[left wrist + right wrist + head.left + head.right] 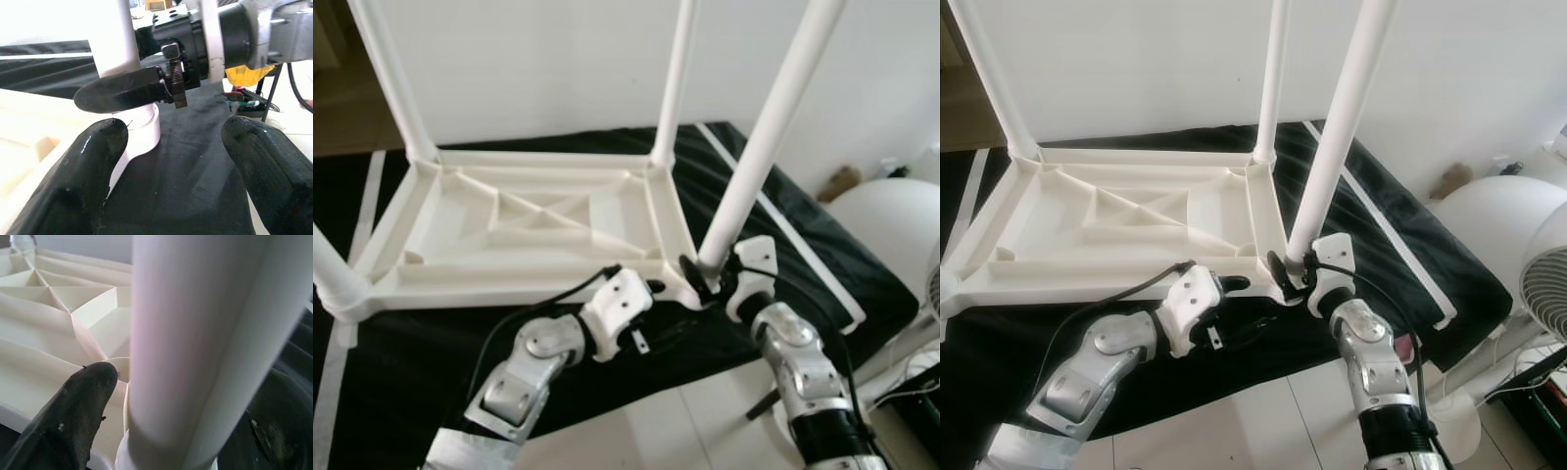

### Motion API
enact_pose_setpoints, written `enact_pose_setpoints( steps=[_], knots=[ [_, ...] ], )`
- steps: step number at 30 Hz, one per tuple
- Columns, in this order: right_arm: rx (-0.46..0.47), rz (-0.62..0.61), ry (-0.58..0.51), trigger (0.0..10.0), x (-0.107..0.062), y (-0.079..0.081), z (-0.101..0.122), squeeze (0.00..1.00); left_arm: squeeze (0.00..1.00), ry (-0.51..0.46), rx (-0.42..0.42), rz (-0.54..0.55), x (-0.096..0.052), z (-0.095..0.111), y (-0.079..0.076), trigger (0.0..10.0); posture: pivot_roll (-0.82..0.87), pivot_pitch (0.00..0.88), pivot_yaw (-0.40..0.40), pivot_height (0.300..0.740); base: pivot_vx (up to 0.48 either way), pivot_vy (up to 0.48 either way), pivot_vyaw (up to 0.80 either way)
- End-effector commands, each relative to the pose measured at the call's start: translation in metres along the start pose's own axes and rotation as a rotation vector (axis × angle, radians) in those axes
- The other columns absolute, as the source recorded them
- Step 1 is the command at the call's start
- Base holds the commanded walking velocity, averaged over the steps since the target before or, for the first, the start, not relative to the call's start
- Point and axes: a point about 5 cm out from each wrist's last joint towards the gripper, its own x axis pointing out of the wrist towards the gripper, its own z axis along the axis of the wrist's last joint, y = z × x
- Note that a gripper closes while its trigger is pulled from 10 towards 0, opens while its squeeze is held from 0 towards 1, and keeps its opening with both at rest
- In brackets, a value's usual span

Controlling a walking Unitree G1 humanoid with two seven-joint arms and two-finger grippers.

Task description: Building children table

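The white plastic tabletop (524, 230) lies upside down on a black sheet (783, 245) spread over a work table, its ribbed underside facing up. Four white legs stand in its corner sockets: the far left leg (391, 73), the far right leg (674, 83), the near left leg (331, 274) at the frame edge, and the near right leg (769, 137), which leans slightly. By the look of it the build is nearly finished, with all four legs in place; what seems left is seating the near right leg fully and then turning the table upright.

The right gripper (713, 277) is at the base of the near right leg, just above the socket at the tabletop's near right corner. In the right wrist view one finger (80, 406) is beside the leg and the other sits on its opposite side, so it is open around the leg. The right forearm rises steeply from below, wrist bent toward the corner.

The left gripper (168, 161) reaches in low from the left, elbow bent, toward the same corner. Its fingers are spread apart, gripping nothing, with the socket just beside one finger.
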Motion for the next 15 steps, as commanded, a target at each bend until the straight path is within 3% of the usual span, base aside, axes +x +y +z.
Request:
enact_pose_setpoints(
  steps=[1, 9, 11, 12, 13, 14, 15],
  knots=[
    [-0.009, 0.024, 0.003, 10.0, 0.001, -0.002, 0.000, 0.00, 0.00, -0.003, 0.001, -0.006, 0.001, 0.001, 0.000, 10.0, -0.03, 0.000, -0.041, 0.740, 0.000, 0.000, 0.00],
    [-0.063, 0.165, 0.047, 10.0, 0.008, -0.003, -0.002, 0.00, 0.00, -0.006, 0.005, 0.000, 0.000, 0.002, 0.001, 10.0, -0.01, 0.000, -0.044, 0.740, 0.000, 0.000, 0.00],
    [-0.071, 0.178, 0.062, 9.5, 0.009, -0.004, -0.004, 0.00, 0.00, -0.007, 0.005, 0.003, 0.000, 0.003, 0.001, 10.0, -0.01, 0.000, -0.044, 0.740, 0.000, 0.000, 0.00],
    [-0.078, 0.189, 0.069, 7.7, 0.009, -0.005, -0.006, 0.00, 0.00, -0.007, 0.004, 0.005, -0.001, 0.003, 0.002, 10.0, -0.01, 0.000, -0.046, 0.740, 0.000, 0.000, 0.00],
    [-0.084, 0.195, 0.079, 3.1, 0.008, -0.006, -0.008, 0.00, 0.00, -0.006, 0.003, 0.007, -0.001, 0.003, 0.002, 10.0, 0.00, 0.000, -0.047, 0.740, 0.000, 0.000, 0.00],
    [-0.084, 0.195, 0.079, 3.1, 0.008, -0.006, -0.008, 0.00, 0.00, -0.006, 0.003, 0.007, -0.001, 0.003, 0.002, 10.0, 0.00, 0.000, -0.047, 0.740, 0.000, 0.000, 0.00],
    [-0.083, 0.207, 0.084, 0.0, 0.008, -0.006, -0.011, 0.00, 0.00, -0.006, 0.002, 0.009, -0.002, 0.002, 0.002, 10.0, 0.00, 0.000, -0.047, 0.740, 0.000, 0.000, 0.00]
  ],
)
